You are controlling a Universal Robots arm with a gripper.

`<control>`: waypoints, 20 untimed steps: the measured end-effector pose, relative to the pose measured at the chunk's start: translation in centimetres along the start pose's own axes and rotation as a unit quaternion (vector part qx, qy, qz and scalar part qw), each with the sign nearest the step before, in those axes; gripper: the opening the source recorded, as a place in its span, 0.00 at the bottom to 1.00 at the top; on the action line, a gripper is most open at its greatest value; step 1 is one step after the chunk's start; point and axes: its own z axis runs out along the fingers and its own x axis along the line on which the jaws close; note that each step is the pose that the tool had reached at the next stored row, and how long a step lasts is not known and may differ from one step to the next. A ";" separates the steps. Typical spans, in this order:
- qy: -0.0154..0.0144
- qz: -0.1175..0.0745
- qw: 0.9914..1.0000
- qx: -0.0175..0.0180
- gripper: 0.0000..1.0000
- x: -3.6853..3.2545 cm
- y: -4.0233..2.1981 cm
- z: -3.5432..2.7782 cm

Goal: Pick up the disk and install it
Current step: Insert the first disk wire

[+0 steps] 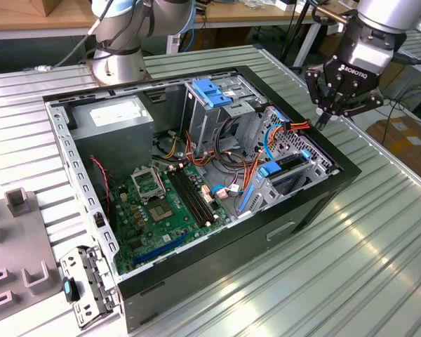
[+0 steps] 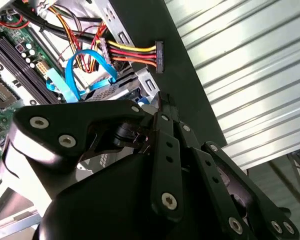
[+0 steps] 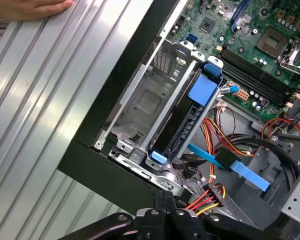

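Observation:
The disk [image 3: 182, 127] stands on edge in a slot of the metal drive cage [image 3: 145, 102], showing a dark edge with blue plastic ends; in the exterior view the disk [image 1: 289, 167] sits in the case's corner at that view's right. My gripper [image 1: 325, 118] hovers above that corner of the open computer case [image 1: 316, 203], apart from the disk. In both wrist views its fingertips meet with nothing between them: the gripper [image 3: 159, 197] hangs over the cage's end, and the gripper [image 2: 160, 100] sits close to a loose cable plug [image 2: 158, 55] with yellow, red and orange wires.
Inside the case lie a green motherboard [image 1: 161, 203], a grey power-supply box [image 1: 116, 119] and a taller cage with a blue latch [image 1: 212, 91]. A person's hand [image 3: 30, 7] rests on the ribbed metal table [image 1: 379, 232]. Grey fixtures [image 1: 17, 200] stand at the exterior view's left.

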 end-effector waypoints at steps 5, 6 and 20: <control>0.000 -0.025 1.000 0.001 0.11 -0.72 -0.45 1.06; 0.000 -0.029 1.000 0.001 0.11 -0.80 -0.54 1.22; -0.001 -0.103 0.995 0.004 0.25 -0.79 -1.52 1.43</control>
